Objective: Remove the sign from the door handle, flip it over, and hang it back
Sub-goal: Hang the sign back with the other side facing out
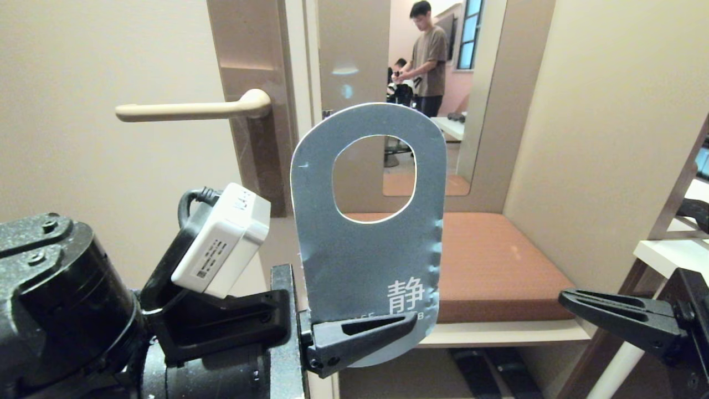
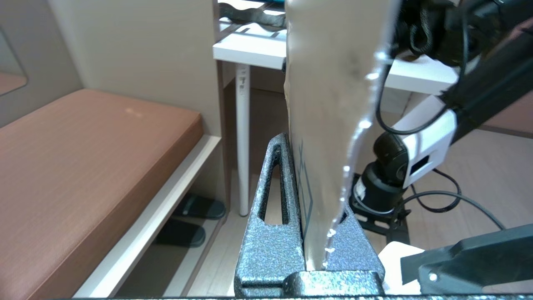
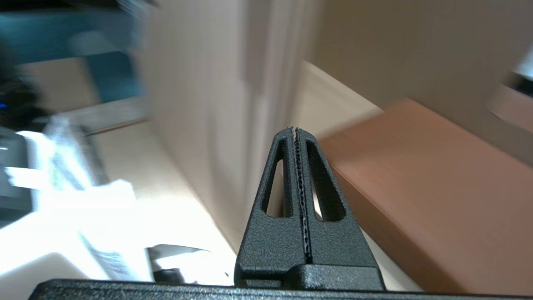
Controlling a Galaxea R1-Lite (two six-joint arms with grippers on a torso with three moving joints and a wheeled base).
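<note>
Matt card sign (image 1: 360, 260) — grainy plastic pincer (image 1: 412, 324)

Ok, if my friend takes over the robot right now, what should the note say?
Left gripper: shut on the sign, holding it upright by its bottom edge, blue face toward the head camera.
Right gripper: shut, empty, off to the right of the sign.
Door handle: bare, up and left of the sign.
Done: sign is off the handle.
Left: hang it back by its oval hole.

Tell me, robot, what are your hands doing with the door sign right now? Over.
Left hand shut on the sign, upright, blue face showing. Right hand shut, empty, off to the right. Door handle bare. Nothing in between. Over.
</note>
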